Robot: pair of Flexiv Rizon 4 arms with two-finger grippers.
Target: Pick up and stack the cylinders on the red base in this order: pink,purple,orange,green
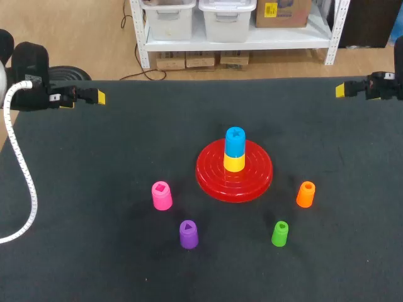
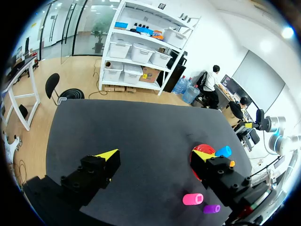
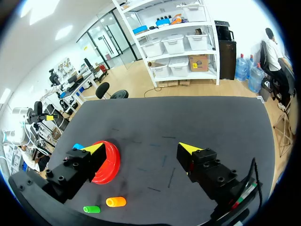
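The red base (image 1: 257, 177) sits mid-table with a yellow cylinder (image 1: 234, 162) and a blue cylinder (image 1: 235, 141) stacked on it. Loose on the cloth stand the pink cylinder (image 1: 162, 195), purple cylinder (image 1: 188, 234), orange cylinder (image 1: 305, 194) and green cylinder (image 1: 280, 233). My left gripper (image 1: 94, 97) hovers at the far left edge, open and empty. My right gripper (image 1: 345, 89) hovers at the far right edge, open and empty. The left wrist view shows the pink cylinder (image 2: 193, 199) and purple cylinder (image 2: 211, 209); the right wrist view shows the orange cylinder (image 3: 115, 202) and green cylinder (image 3: 91, 209).
The black tablecloth (image 1: 126, 145) covers the whole table. A white cable (image 1: 25, 182) hangs from my left arm down the table's left side. My left gripper (image 2: 157, 154) and right gripper (image 3: 143, 147) both have bare cloth ahead of them.
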